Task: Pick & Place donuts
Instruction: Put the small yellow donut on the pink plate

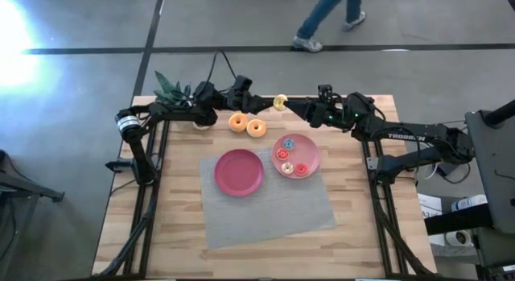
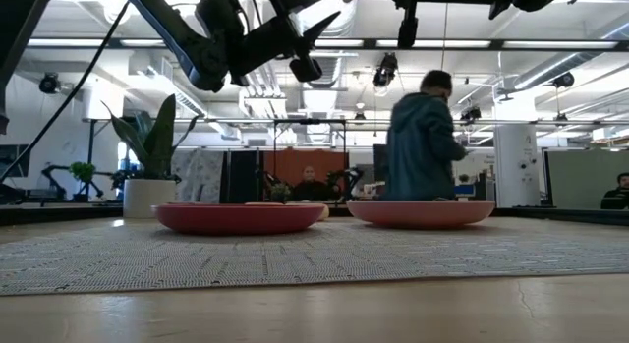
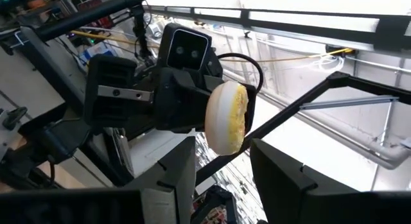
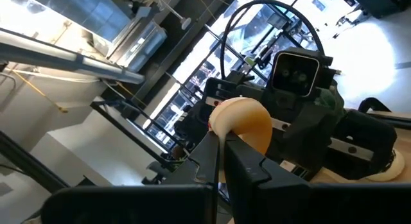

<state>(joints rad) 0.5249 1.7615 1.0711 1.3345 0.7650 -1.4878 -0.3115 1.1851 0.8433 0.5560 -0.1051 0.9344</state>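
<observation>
Holding a pale, cream-coloured donut (image 1: 280, 102) above the far edge of the worktop (image 1: 185, 225), the right claw (image 1: 287, 104) is clenched on that ring, its two dark fingers (image 4: 221, 161) pressed against the rim in the right wrist view. The left wrist view shows the same donut (image 3: 227, 117) edge-on against the right claw's body. The left claw (image 1: 245, 93) hangs just beside it, facing it, with its fingers (image 3: 282, 179) spread apart and nothing between them.

Two orange-tan donuts (image 1: 246, 125) lie touching each other on the bare wood near the far edge, just past the grey mat (image 1: 265, 208). A magenta plate (image 1: 239, 172) sits on the mat with nothing on it. Beside it, the pink plate (image 1: 310, 152) carries several tiny donuts (image 1: 291, 156), red, blue and whitish; their exact number is hard to tell. A small green plant (image 1: 170, 89) stands at the far left corner of the worktop, near the left arm.

On the floor beyond the worktop, a person (image 1: 328, 19) is in view, seen from above in jeans and pale shoes; the low view shows a person (image 2: 423, 137) in a blue jacket behind the plates.
</observation>
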